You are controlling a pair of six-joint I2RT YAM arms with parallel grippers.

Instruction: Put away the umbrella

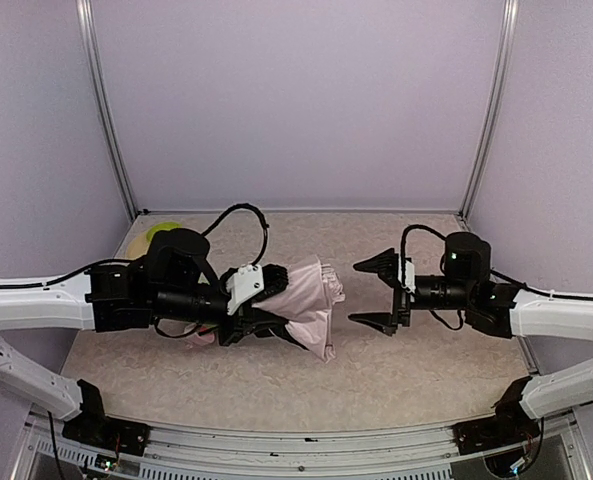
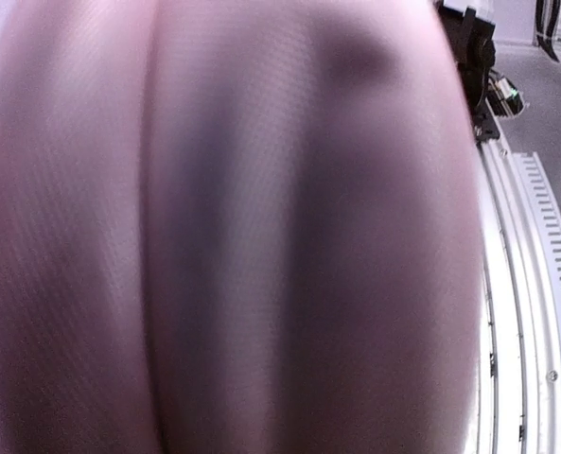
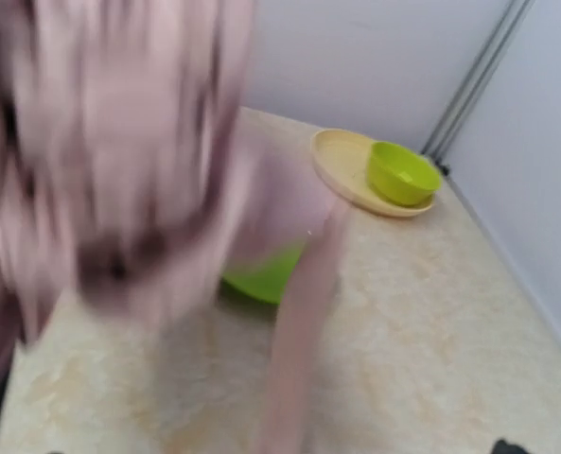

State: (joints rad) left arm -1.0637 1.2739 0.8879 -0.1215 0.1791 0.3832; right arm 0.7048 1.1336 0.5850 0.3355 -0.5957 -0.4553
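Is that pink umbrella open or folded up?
Folded, but loosely: the umbrella is a gathered bundle of pink fabric flaring at its free end, not a spread canopy. Whether its strap is fastened cannot be told.

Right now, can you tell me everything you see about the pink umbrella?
The umbrella is pale pink, soft-looking fabric, folded into a loose, ruffled bundle. It points sideways near the middle of the table, its frilly end toward the right gripper, which is open and not touching it. The left gripper holds it, one finger on each side of the bundle. Its shaft and handle are hidden. Both wrist views show it blurred.
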